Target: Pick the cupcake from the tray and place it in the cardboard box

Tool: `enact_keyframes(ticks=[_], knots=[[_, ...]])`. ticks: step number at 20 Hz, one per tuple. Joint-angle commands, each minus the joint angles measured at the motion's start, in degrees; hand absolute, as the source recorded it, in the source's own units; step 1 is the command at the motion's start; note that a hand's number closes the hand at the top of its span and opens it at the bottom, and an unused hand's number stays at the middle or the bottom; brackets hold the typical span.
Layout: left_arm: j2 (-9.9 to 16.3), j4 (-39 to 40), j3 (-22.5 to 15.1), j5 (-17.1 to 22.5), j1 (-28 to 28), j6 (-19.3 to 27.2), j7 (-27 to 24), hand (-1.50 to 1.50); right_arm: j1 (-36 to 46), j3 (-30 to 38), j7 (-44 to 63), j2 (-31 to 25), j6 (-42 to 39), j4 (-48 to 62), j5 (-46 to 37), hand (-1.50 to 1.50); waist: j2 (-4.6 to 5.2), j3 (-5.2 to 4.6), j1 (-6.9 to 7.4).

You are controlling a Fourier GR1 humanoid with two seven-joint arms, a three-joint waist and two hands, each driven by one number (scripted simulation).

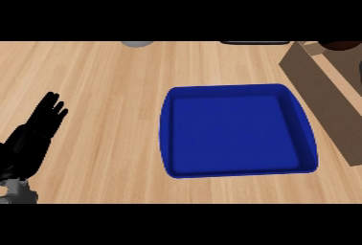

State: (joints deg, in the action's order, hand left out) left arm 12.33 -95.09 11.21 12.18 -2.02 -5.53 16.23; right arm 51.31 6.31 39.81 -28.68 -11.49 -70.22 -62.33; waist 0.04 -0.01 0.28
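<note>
The wooden counter (106, 72) carries a blue tray (237, 130) set right of its centre, nearer the right edge than the left. The tray is square with rounded corners and a raised rim; its floor shows only plain blue. The cardboard box (329, 91) stands at the counter's right edge, just beside the tray's right rim, with its brown wall sloping toward the near right corner. Inside the box's open top, at the far right corner, a dark brown rounded shape (344, 45) shows, which may be the cupcake; it is cut by the view's edge and cannot be identified with certainty. The left hand (32, 139) rests at the counter's left edge, well apart from the tray, its fingers straight, pointing toward the far edge and holding nothing. A grey round object (137, 43) sits at the far edge, only partly visible
</note>
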Motion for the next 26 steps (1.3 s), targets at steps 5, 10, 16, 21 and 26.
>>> enact_keyframes(ticks=[5, 10, 16, 21, 26], knots=[[0.59, 2.80, 1.20, 0.87, -0.93, -1.80, -0.98, 0.00, -1.03, 5.11, -13.88, -5.51, 9.26, 12.65, 1.51, 1.50, 0.18, 0.01, 0.34], [1.27, 4.40, 2.31, 1.12, -2.27, -2.41, -1.89, 0.00, -3.50, 5.95, -16.88, -2.78, 16.98, 20.21, 1.05, 1.50, 0.18, 0.01, 0.41], [1.04, 4.10, 1.95, -0.18, -2.45, -1.78, -2.61, 0.00, -2.55, 9.54, -18.77, -1.10, 13.96, 30.25, 5.86, 1.50, 0.40, 0.03, 0.76], [1.47, 4.27, 2.06, 0.07, -4.94, -1.02, 0.17, 0.00, -3.53, 12.59, -20.68, -3.17, 15.28, 37.94, 7.38, -1.50, 0.46, 0.06, 0.68], [-0.34, 2.19, 0.35, -1.11, -2.70, -0.55, -0.08, 0.00, -4.49, 13.90, -29.56, -0.87, 21.36, 38.66, 10.59, -1.50, 0.29, 0.07, 0.69]])
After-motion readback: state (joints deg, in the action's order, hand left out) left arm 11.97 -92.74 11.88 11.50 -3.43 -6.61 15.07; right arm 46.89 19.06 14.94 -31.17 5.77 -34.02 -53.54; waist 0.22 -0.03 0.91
